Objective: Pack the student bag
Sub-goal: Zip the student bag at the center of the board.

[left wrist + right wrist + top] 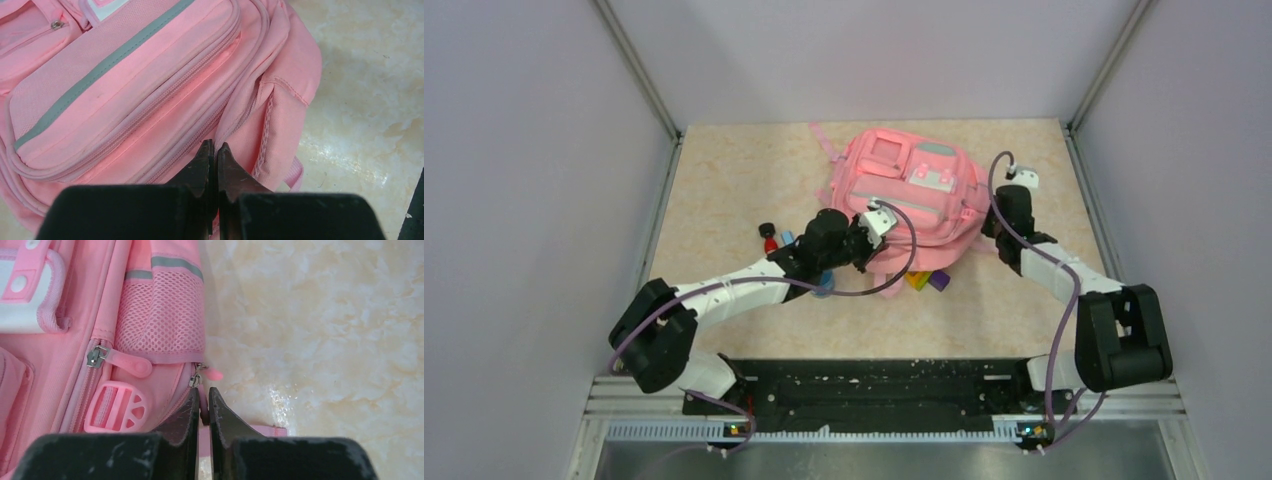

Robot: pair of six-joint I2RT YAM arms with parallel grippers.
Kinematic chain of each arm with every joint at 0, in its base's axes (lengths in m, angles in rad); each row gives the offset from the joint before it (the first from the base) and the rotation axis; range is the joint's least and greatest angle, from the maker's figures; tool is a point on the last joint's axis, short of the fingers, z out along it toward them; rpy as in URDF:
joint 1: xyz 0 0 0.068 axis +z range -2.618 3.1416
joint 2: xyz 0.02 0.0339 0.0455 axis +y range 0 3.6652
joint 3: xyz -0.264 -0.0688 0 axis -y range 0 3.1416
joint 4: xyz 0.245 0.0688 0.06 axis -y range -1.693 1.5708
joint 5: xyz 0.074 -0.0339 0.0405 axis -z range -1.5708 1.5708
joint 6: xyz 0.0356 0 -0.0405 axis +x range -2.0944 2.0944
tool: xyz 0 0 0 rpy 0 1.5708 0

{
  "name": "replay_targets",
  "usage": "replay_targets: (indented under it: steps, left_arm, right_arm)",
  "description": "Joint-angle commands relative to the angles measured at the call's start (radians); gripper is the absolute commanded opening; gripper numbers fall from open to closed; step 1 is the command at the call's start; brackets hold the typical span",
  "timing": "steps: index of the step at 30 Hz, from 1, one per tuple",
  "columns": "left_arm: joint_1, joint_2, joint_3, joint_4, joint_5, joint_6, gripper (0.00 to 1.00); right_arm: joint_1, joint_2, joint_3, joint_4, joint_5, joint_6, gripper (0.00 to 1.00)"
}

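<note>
Bag [914, 195] lies flat on the table [724, 180], front pockets up, about in the middle. It is pink cloth with grey-green strips. All the zips I can see look closed, so I think packing has not begun.

Left gripper [216, 146] is at the near side of the bag. Its jaws are together, and the tips touch a seam by the long front pocket. I cannot tell if any cloth is caught between them.

Right gripper [202, 392] is at the right side of the bag, just below the mesh pocket [165, 315]. Its jaws are almost together and look clamped on a thin pink bit at the bag's edge, close to a small zip slider [195, 377].

Some small toys [929, 280] peek out from under the near edge of the bag. More bits [769, 238] lie just left of the bag.

I think the bag is soft and floppy, and light. It will sag and fold if picked up by one spot. It may slide on the smooth table when a zip is tugged. So one arm should pin the cloth while the other pulls. Good places to hold are the rubbery zip tab [127, 362], a strap, or a thick seam. The mesh looks weak, so do not pull there.
</note>
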Motion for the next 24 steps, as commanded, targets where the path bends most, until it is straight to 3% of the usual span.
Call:
replay_targets:
  steps: [1,3,4,6,12,19,24]
  left_arm:
    - [0.021,-0.046,-0.011,0.029,-0.127,-0.049,0.0]
    - [0.026,-0.053,-0.022,0.011,-0.157,-0.065,0.0]
    - [0.028,-0.054,-0.021,-0.003,-0.171,-0.075,0.0]
    - [0.035,-0.053,-0.024,-0.031,-0.214,-0.098,0.0]
    - [0.074,-0.087,-0.081,-0.009,-0.22,-0.15,0.0]
    - [0.117,-0.097,-0.084,-0.021,-0.2,-0.159,0.0]
    - [0.139,-0.103,-0.09,-0.02,-0.189,-0.163,0.0]
  right_arm:
    - [-0.056,-0.073,0.015,-0.041,0.096,-0.011,0.22]
    - [-0.057,-0.092,0.026,-0.042,0.027,-0.012,0.58]
    - [-0.056,-0.102,0.03,-0.035,-0.021,-0.022,0.67]
    - [-0.056,-0.109,0.048,-0.029,-0.134,-0.049,0.75]
    - [-0.057,-0.032,0.119,-0.016,-0.545,-0.232,0.77]
    - [-0.057,0.122,0.222,-0.037,-0.723,-0.369,0.75]
    - [-0.056,0.216,0.301,-0.073,-0.782,-0.413,0.65]
